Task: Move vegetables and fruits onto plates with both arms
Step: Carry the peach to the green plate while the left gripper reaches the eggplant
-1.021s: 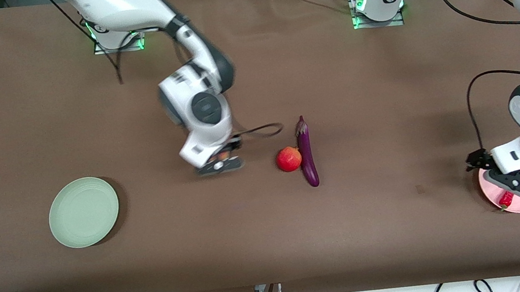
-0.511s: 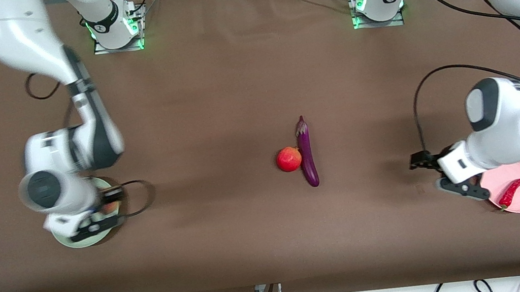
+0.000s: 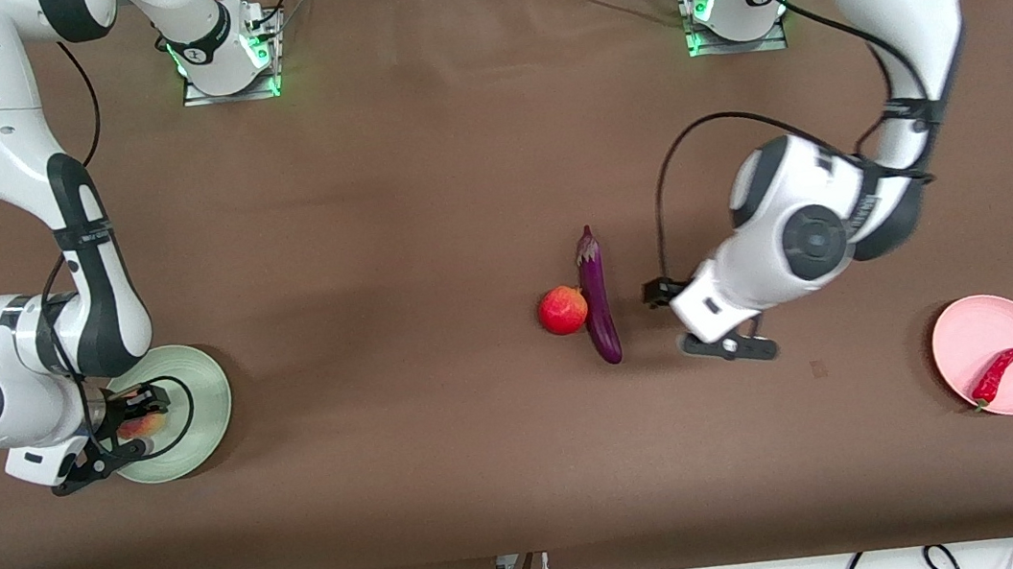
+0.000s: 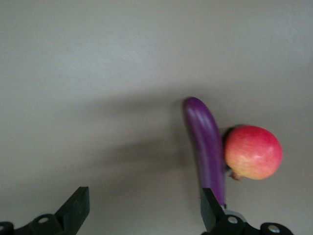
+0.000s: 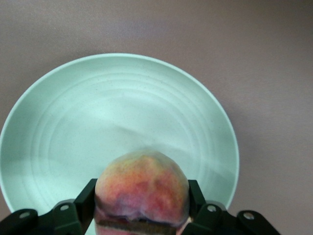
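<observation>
Front view: left gripper, jaws wide and empty, hangs just beside the eggplant, whose length runs toward the bench's base edge; right gripper holds the peach over the green plate.

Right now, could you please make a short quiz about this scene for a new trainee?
1. True or false: the red chili pepper lies on the pink plate.
2. What does the right hand hold over the green plate? A) the eggplant B) the peach C) nothing
3. Fill in: the left hand is open over the table near the ______, which touches the round red fruit.

Key:
1. True.
2. B, the peach.
3. Eggplant.
</observation>
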Robot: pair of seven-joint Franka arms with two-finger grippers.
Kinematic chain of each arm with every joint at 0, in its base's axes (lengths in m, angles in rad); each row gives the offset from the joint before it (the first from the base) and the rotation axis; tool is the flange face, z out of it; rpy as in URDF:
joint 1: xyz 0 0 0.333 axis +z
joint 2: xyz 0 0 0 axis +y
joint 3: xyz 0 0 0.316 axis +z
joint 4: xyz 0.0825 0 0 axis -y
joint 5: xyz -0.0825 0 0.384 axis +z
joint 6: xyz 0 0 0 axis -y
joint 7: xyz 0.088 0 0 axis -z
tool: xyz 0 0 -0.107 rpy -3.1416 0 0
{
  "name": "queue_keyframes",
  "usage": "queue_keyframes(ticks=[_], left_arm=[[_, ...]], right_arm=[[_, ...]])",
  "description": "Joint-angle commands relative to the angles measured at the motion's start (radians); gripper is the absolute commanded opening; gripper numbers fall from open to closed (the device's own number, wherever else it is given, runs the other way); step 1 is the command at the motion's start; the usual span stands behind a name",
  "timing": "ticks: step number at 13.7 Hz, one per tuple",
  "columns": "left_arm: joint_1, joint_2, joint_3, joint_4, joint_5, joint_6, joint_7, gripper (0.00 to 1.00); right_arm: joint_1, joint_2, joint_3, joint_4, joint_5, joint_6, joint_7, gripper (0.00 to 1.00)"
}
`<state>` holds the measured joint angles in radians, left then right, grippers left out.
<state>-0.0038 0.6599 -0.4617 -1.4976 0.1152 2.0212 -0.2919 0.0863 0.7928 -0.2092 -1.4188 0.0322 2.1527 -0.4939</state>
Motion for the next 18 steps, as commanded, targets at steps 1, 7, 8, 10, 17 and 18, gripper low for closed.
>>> queue_keyframes(ticks=[1, 7, 8, 10, 17, 18], left_arm=[[0.002, -0.054, 0.006, -0.149, -0.008, 0.130, -0.013, 1.00], [-0.096, -0.105, 0.008, -0.375, -0.005, 0.412, -0.055, 1.00], [-0.099, -0.103, 0.008, -0.397, 0.003, 0.419, -0.056, 1.00], [-0.110, -0.088, 0.006, -0.408, 0.055, 0.421, -0.058, 1.00], [-0.163, 0.004, 0.017, -0.386, 0.167, 0.498, -0.131, 0.50], [-0.163, 0.009, 0.017, -0.386, 0.167, 0.501, -0.136, 0.45]], right_arm=[[-0.029, 0.006, 0.014, -0.006, 0.029, 0.033, -0.061, 0.17], [-0.042, 0.011, 0.016, 0.000, 0.038, 0.033, -0.061, 1.00], [-0.034, 0.003, 0.017, 0.006, 0.073, 0.021, -0.061, 1.00], [-0.004, -0.016, 0.019, 0.020, 0.124, -0.028, -0.060, 1.00], [0.148, -0.021, 0.025, 0.078, 0.199, -0.103, 0.234, 1.00], [0.185, -0.023, 0.025, 0.078, 0.207, -0.103, 0.289, 1.00]])
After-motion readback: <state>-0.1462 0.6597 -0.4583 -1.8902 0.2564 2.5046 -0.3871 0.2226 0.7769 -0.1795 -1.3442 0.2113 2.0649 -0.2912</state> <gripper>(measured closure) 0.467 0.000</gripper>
